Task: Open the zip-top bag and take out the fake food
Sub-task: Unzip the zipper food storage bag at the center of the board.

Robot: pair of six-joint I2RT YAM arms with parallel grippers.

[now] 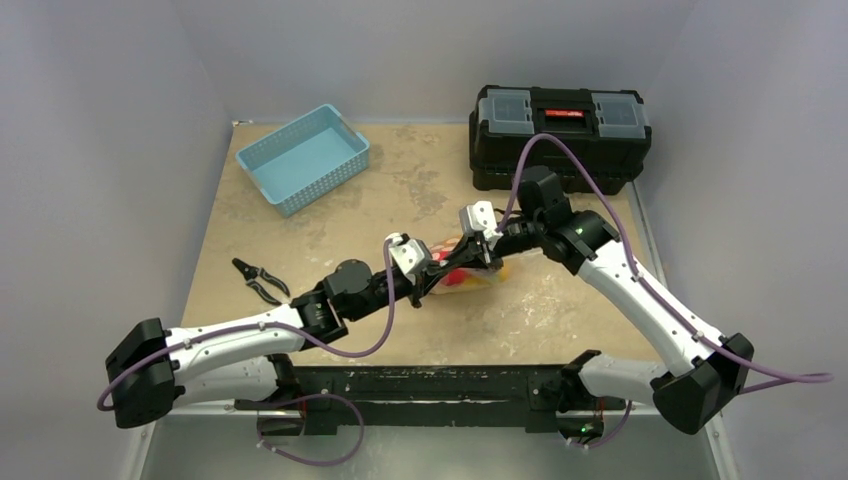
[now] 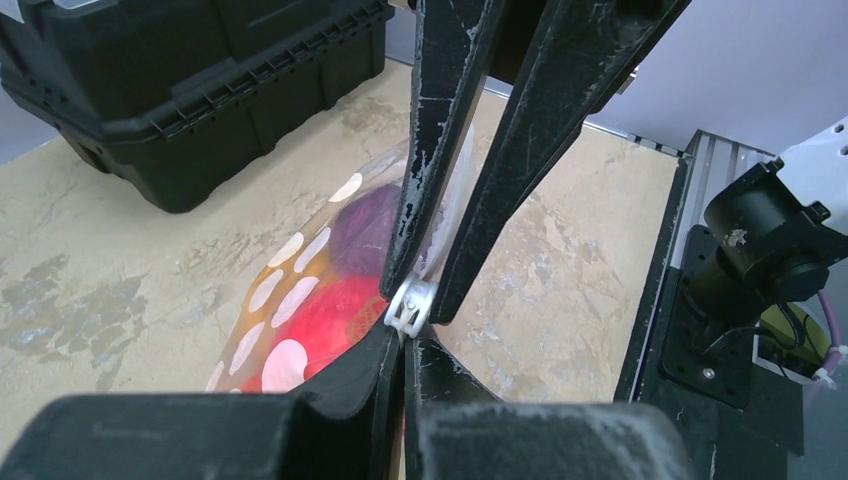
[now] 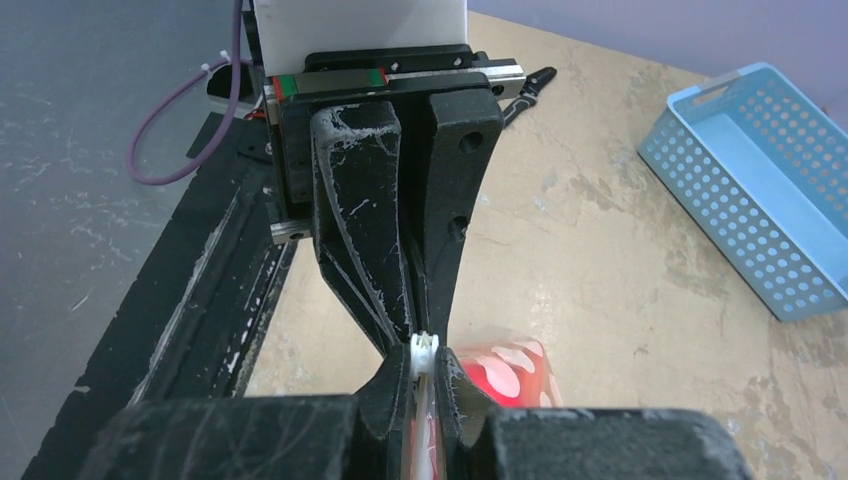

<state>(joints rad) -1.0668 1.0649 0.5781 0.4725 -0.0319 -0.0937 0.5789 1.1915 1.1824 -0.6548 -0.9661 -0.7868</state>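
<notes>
Left gripper (image 2: pixel 405 345) and right gripper (image 3: pixel 428 372) reach inward, wrists high, meeting tip to tip at centre. Each is clenched on the mouth of the bag (image 2: pixel 292 250), food (image 2: pixel 335 310) inside.

place: robot lab cell | cues: grey enclosure walls (image 1: pixel 120 120), toolbox (image 1: pixel 558 135)

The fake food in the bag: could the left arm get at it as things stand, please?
Probably not yet. The fake food lies behind the plastic of the zip-top bag, and the left fingers are shut on its white zip strip, as are the right fingers.
</notes>
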